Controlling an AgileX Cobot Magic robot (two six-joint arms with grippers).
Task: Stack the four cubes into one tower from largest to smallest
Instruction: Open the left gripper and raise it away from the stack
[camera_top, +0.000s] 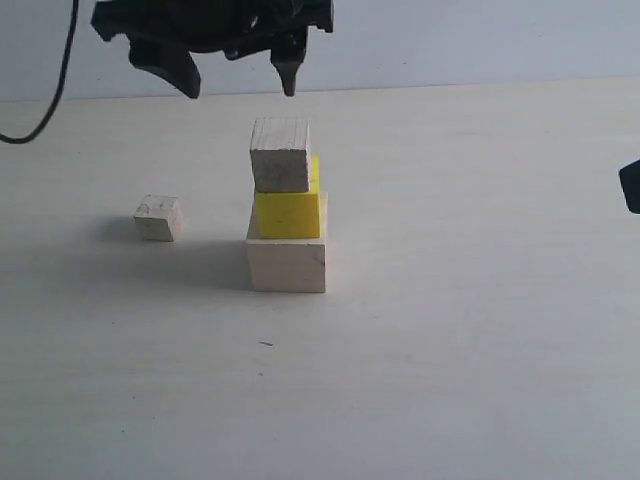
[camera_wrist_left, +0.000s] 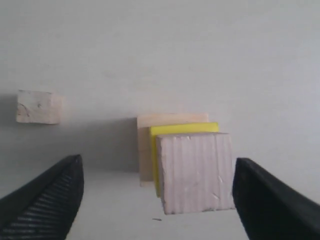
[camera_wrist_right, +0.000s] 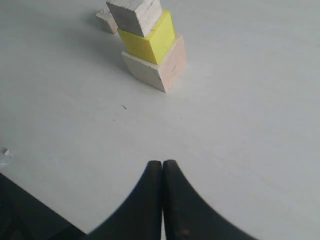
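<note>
A pale, plain table (camera_top: 480, 380) carries two things directly: the large pale wooden cube (camera_top: 287, 268), straight below the left gripper (camera_top: 240, 90), and a small pale wooden cube (camera_top: 159, 218), lying apart, out past one of its fingers

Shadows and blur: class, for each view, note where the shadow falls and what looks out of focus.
Exterior view: a soft shadow spreads left of the stack toward the loose small cube; the left gripper is a dark silhouette. Left wrist view: its near fingers are blurred. Right wrist view: the right gripper is dark and soft-edged.
</note>
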